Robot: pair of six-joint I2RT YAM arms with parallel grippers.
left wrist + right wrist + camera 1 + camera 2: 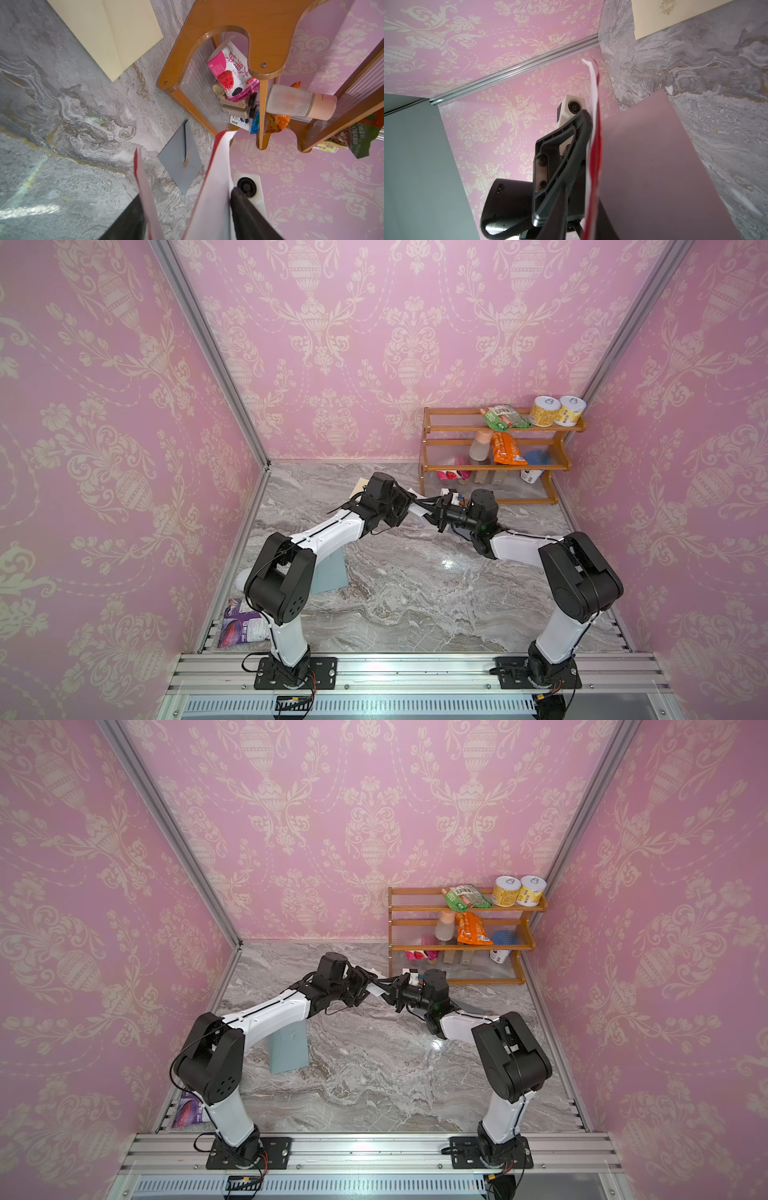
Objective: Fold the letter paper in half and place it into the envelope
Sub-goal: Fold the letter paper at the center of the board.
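The letter paper (417,511), white with red edges, hangs in the air over the back middle of the table, folded into a V. My left gripper (409,506) and right gripper (432,510) meet there nose to nose. In the left wrist view the paper's two leaves (209,187) spread between the left fingers (239,199), each finger against a leaf. In the right wrist view the paper (594,128) lies against one right finger with a gap to the other. A cream envelope (108,35), a dark grey envelope (180,160) and a light blue one (330,572) lie on the table.
A wooden shelf rack (494,466) with cans, bottles and snack packets stands at the back right, close behind the grippers. A purple packet (243,624) lies by the left arm's base. Pink walls enclose the marble table (415,605) on three sides.
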